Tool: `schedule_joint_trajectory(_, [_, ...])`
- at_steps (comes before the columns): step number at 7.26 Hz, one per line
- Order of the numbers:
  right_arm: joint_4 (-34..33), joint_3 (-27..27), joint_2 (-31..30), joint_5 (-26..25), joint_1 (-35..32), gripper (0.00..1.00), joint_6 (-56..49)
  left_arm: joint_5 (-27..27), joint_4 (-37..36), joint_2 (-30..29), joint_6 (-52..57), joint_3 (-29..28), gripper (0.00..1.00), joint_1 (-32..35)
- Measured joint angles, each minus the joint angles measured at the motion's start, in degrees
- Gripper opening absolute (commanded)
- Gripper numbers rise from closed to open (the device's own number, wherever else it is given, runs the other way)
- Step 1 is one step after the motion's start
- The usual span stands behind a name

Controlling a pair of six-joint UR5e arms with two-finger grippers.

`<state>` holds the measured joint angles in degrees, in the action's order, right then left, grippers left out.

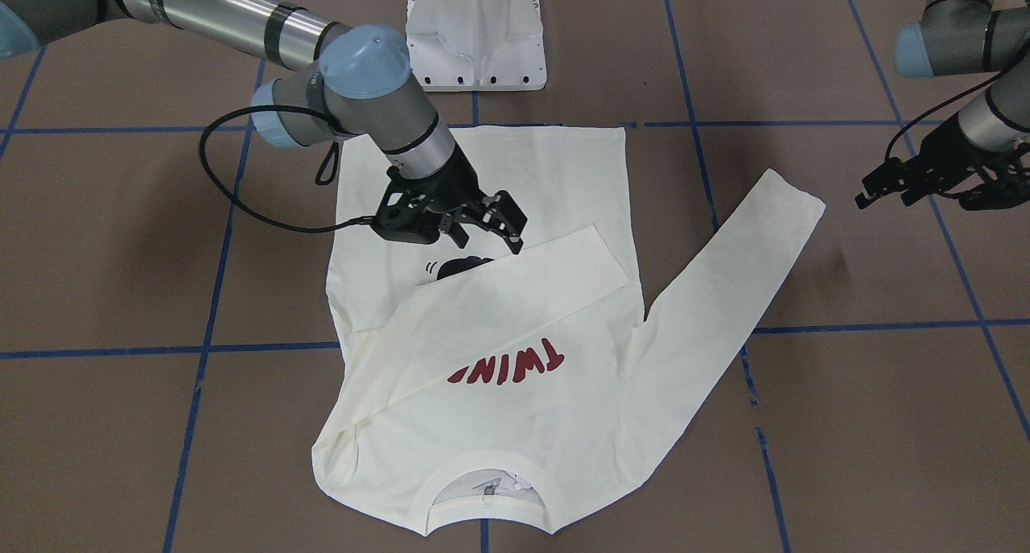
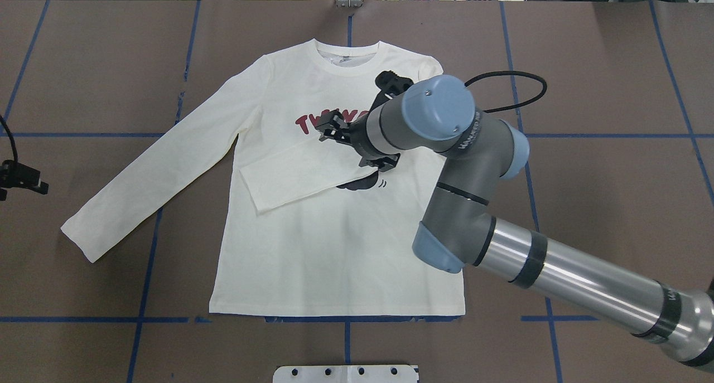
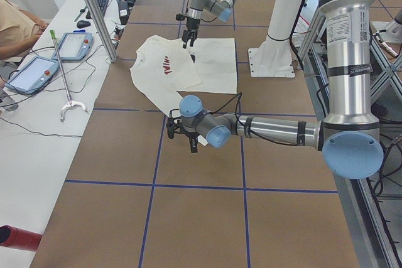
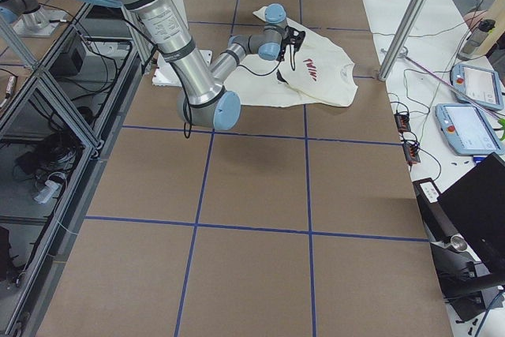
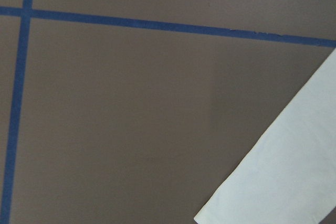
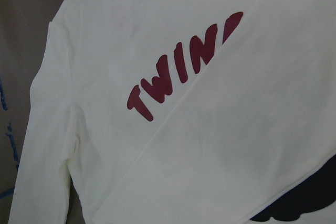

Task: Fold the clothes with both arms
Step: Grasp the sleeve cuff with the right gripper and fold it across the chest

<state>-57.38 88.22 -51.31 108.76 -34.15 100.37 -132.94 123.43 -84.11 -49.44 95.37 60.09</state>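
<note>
Cream T-shirt [image 2: 334, 249] laid print-up mid-worktop [image 2: 585, 204], one sleeve [image 2: 290, 177] folded across the chest.
The right gripper [image 2: 333, 127] is held just above that sleeve, jaws spread, nothing grasped. The other sleeve [image 2: 162, 177] is stretched toward the worktop's left edge. The left gripper [image 1: 925, 184] is stationed near its cuff, and it is spread. That cuff is judged next to be pinched and carried across.

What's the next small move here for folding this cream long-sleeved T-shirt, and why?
Probably bring the left gripper over to the cuff of the outstretched sleeve and grip it. The cream long-sleeved T-shirt already has its folded sleeve lying across the chest by the open right gripper; the other lies spread flat.
</note>
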Motion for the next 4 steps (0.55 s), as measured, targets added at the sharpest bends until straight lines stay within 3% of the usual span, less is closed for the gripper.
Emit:
schedule_joint_trajectory(2, [0.0, 5.3, -6.0, 6.3, -4.2, 1.00, -1.7, 2.1, 0.6, -1.3, -3.8, -1.7, 0.82, -4.8])
schedule_joint_trajectory(4, [0.1, 6.3, -7.2, 7.2, -4.6, 1.00, -2.1, 3.0, 0.6, -1.6, -7.1, -1.6, 0.73, -7.1])
